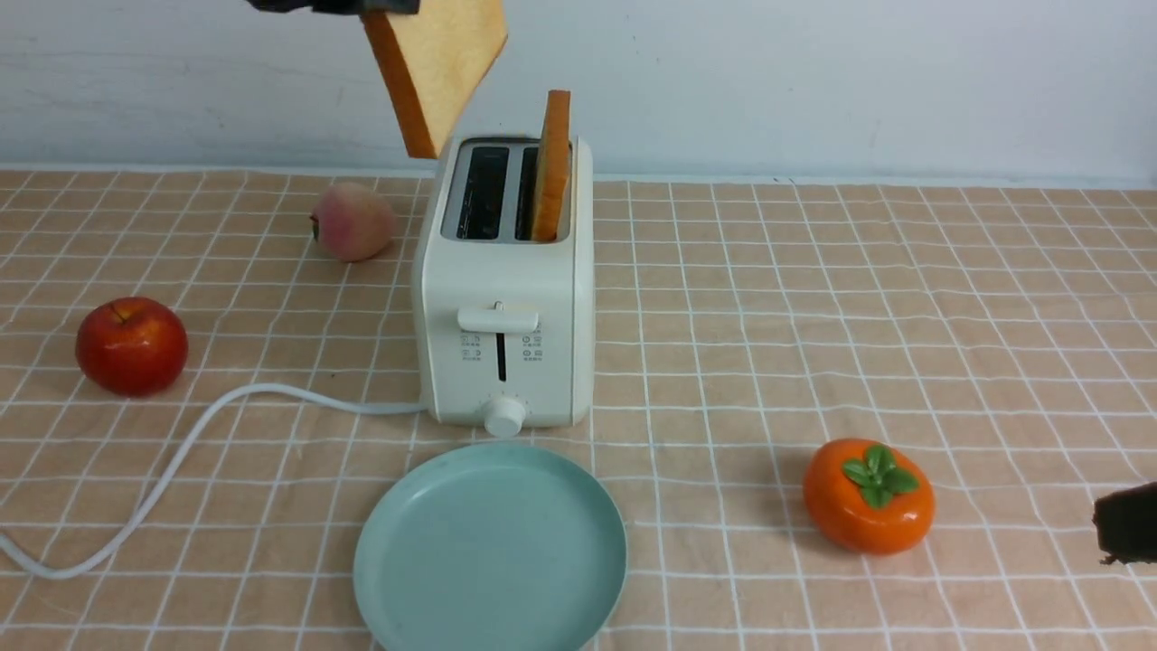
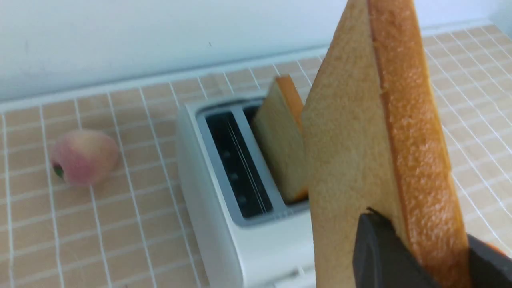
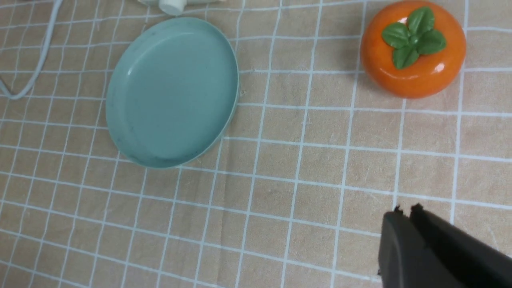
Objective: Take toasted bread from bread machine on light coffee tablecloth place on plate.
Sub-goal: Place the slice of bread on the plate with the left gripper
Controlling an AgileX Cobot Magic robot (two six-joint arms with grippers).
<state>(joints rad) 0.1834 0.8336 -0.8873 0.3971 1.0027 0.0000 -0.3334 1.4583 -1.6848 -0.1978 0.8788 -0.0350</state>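
One slice of toasted bread hangs tilted in the air above and just left of the bread machine, with my left gripper shut on it at the top edge of the front view. In the left wrist view the dark fingers clamp both faces of that slice. A second slice stands upright in the machine's right slot; the left slot is empty. The empty plate lies on the light coffee tablecloth in front of the machine. My right gripper is shut and empty, low at the right edge.
A red apple and a peach lie left of the machine. An orange persimmon sits right of the plate. The white cord curves from the machine toward the front left. A wall stands behind.
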